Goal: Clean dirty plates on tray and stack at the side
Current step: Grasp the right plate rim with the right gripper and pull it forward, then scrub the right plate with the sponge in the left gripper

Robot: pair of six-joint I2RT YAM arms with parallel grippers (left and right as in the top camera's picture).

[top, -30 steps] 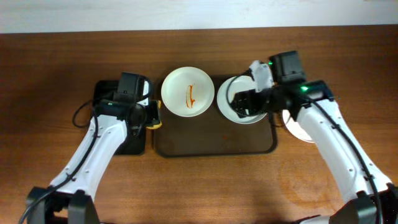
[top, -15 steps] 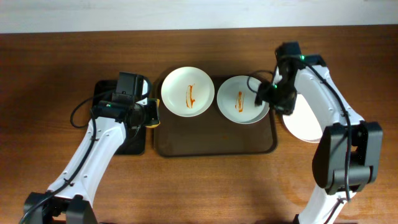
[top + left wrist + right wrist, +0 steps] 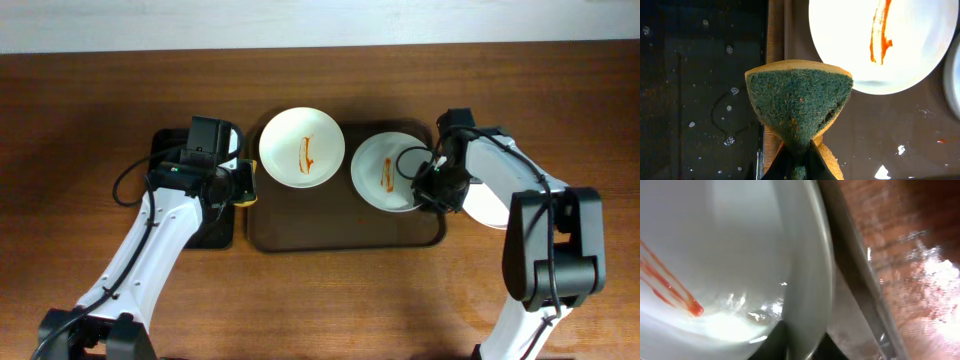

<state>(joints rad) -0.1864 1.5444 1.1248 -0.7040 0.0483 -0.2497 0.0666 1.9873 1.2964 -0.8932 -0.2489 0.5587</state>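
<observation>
Two dirty plates lie on the dark brown tray (image 3: 340, 232), each with an orange-red smear. The left plate (image 3: 302, 147) also fills the top right of the left wrist view (image 3: 910, 45). My right gripper (image 3: 428, 182) is closing on the right rim of the right plate (image 3: 385, 172); in the right wrist view that rim (image 3: 807, 280) runs between my right gripper (image 3: 802, 342) jaws. A third white plate (image 3: 486, 208) rests on the table right of the tray, half hidden by my arm. My left gripper (image 3: 238, 185) is shut on a green-and-yellow sponge (image 3: 800, 105) above the tray's left edge.
A smaller black tray (image 3: 195, 232) sits left of the brown one, speckled with water drops (image 3: 700, 75). The brown tray's raised rim (image 3: 860, 295) runs right beside the right plate. Wet wooden table (image 3: 920, 265) lies beyond it.
My right gripper has swung from over the right plate to its right rim and is closing on it. The plate has shifted slightly toward the front. The left arm has stayed still.
</observation>
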